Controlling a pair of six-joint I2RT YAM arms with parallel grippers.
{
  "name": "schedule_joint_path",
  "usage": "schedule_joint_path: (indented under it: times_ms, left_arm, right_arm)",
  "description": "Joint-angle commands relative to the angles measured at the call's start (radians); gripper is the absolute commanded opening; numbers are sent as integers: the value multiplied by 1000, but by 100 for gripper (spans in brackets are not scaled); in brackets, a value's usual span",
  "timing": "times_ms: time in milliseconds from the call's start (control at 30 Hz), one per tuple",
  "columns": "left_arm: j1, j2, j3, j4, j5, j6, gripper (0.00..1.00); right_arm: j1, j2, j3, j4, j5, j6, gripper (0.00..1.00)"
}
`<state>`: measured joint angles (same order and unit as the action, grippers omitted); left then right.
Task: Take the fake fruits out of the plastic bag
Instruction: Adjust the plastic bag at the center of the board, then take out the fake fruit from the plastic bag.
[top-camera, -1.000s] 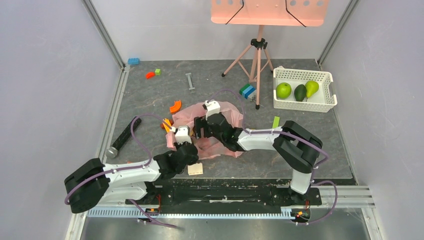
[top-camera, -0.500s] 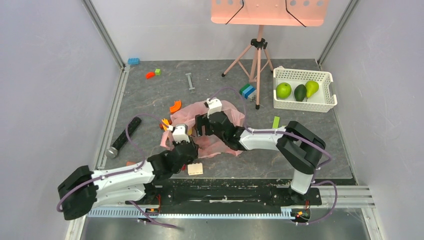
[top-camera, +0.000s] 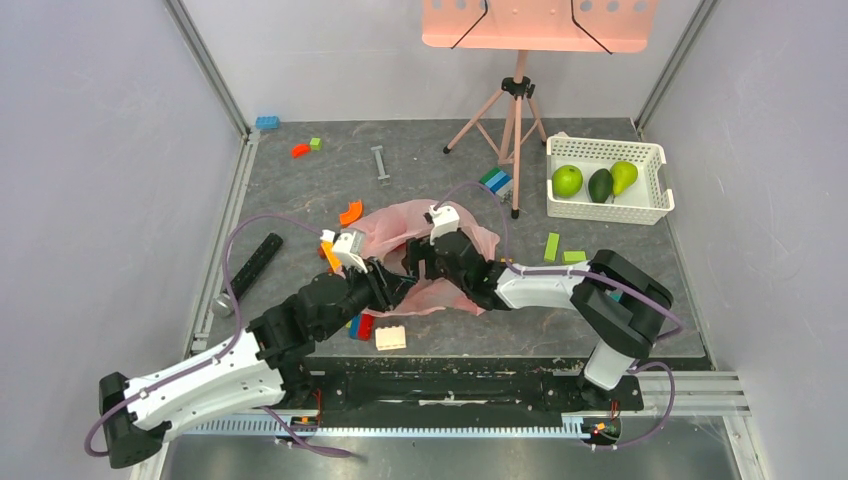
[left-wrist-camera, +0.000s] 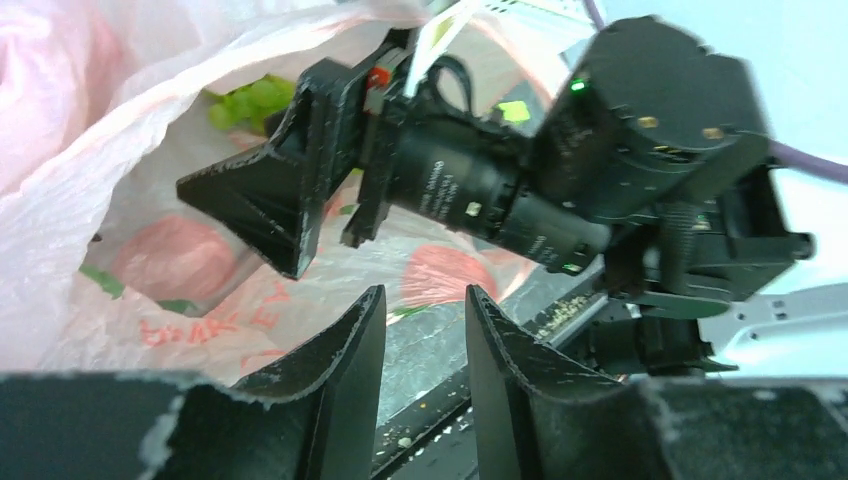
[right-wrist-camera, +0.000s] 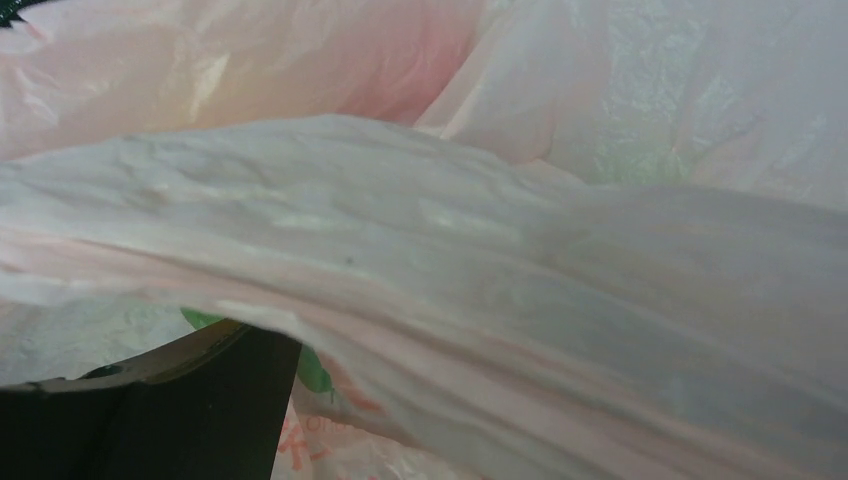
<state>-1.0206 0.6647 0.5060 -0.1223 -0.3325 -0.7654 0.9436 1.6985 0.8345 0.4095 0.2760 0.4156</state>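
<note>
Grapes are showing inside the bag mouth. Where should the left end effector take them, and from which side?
Grip the green grapes across the top of the bunch, the only part showing inside the plastic bag. Come straight in through the open mouth with the left end effector, probably skirting the right end effector, which partly blocks the way. How the bunch lies lower down is hidden.

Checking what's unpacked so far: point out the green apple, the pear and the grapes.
green apple (top-camera: 567, 181): top view, centre of its round body.
pear (top-camera: 624, 176): top view, middle of its body.
grapes (left-wrist-camera: 248, 97): left wrist view, cluster seen inside the plastic bag (left-wrist-camera: 100, 120).
</note>
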Motion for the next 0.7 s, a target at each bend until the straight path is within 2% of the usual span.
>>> schedule_joint_path:
  times_ms: [0, 167, 233, 300, 433, 567, 667]
  left_arm:
    - [2, -37, 104, -25, 110, 95, 41]
    - [14, 3, 270, -86, -87, 220, 40]
    - [44, 54, 326, -100, -123, 259, 39]
    - [103, 100, 363, -95, -99, 270, 37]
    - [319, 189, 375, -54, 30, 247, 35]
    - [484, 321, 393, -25, 100, 242, 35]
    - [564, 423, 385, 52, 117, 270, 35]
  right_arm:
    - [-9, -55, -31, 55, -8, 14, 85]
    - [-10, -49, -42, 68, -29, 22, 85]
    - [-10, -49, -49, 74, -37, 24, 85]
    - [-10, -52, -55, 75, -39, 23, 85]
    - [-10, -56, -61, 81, -41, 18, 85]
    - [-9, -56, -58, 88, -49, 14, 85]
    - [-10, -50, -51, 91, -52, 9, 85]
